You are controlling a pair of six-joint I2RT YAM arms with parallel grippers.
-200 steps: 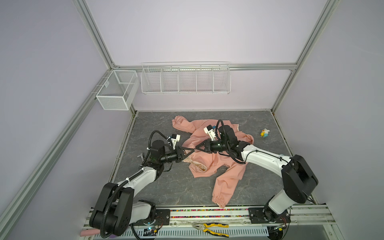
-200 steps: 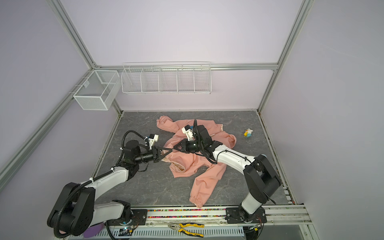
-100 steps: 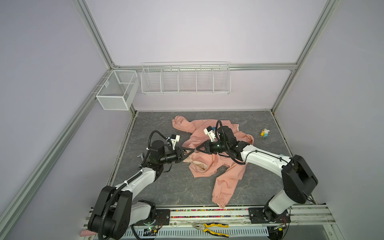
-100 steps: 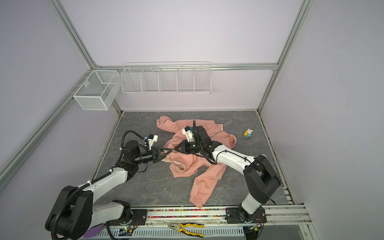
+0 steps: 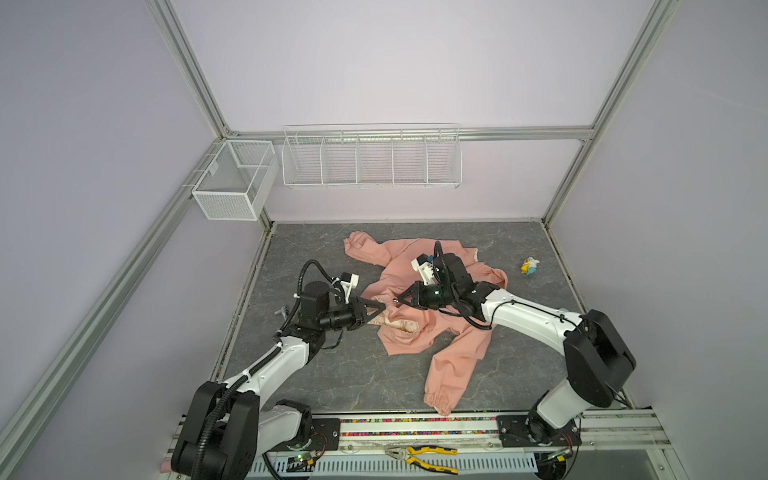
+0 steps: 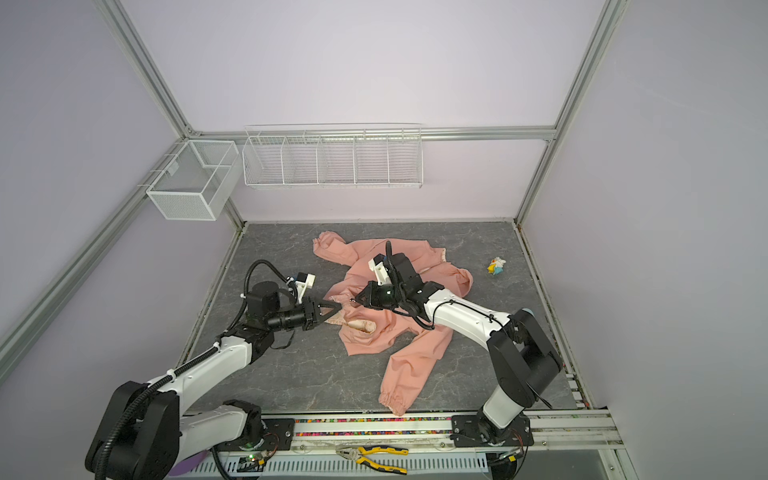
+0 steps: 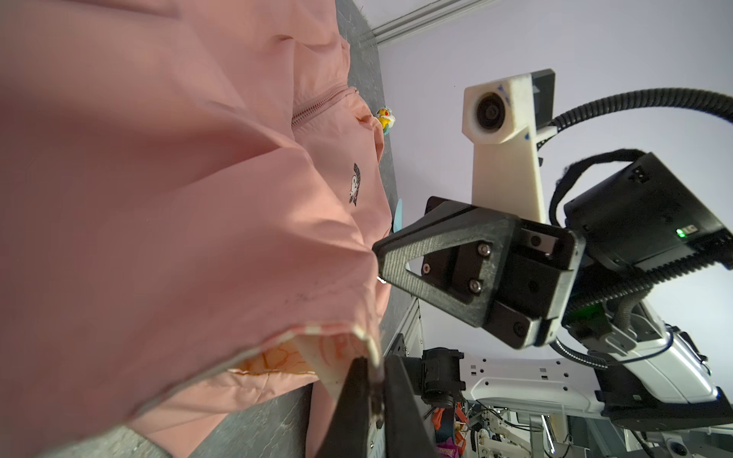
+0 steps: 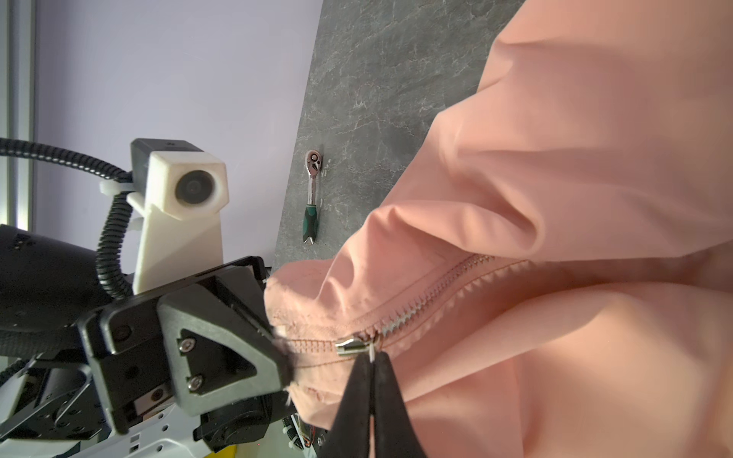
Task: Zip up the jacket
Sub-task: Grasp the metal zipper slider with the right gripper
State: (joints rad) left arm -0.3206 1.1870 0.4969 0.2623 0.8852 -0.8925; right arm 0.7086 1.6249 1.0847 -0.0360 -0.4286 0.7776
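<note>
**Top views.** The jacket (image 5: 419,343) lies crumpled at the middle of the table (image 5: 332,382). One sleeve trails toward 6 o'clock and another toward 11 o'clock. The arms meet at its 9 o'clock edge. The left gripper (image 5: 380,308) comes in from 8 o'clock and the right gripper (image 5: 397,298) from 3 o'clock, tips near each other and low on the cloth. The jaws are too small to read here. A toy (image 5: 530,266) sits well apart at 2 o'clock of the jacket, and pliers (image 5: 419,455) lie off the table at 6 o'clock.

**Left wrist.** The left jaws are pinched together on the hem, where the cream lining (image 7: 285,359) turns out. The right gripper (image 7: 380,253) noses into the fold just beside them. Only this view shows the chest patch (image 7: 354,190).

**Right wrist.** The right jaws are clamped narrow on the thin pull (image 8: 371,352) of the slider (image 8: 351,344). Between the slider and the left gripper (image 8: 281,357) the teeth (image 8: 428,301) look joined. Beyond the slider the two rows run on together, so most of the zip appears closed. A ratchet (image 8: 311,198) on the table shows plainly only here.

**Handling (judged).** The cloth is light, thin and limp, so it will bunch and ride along with the slider unless the hem is held taut. The holds to take are the pull for one tool and the hem at the zipper's foot for the other. The smooth fabric may slip from a small pinch.
</note>
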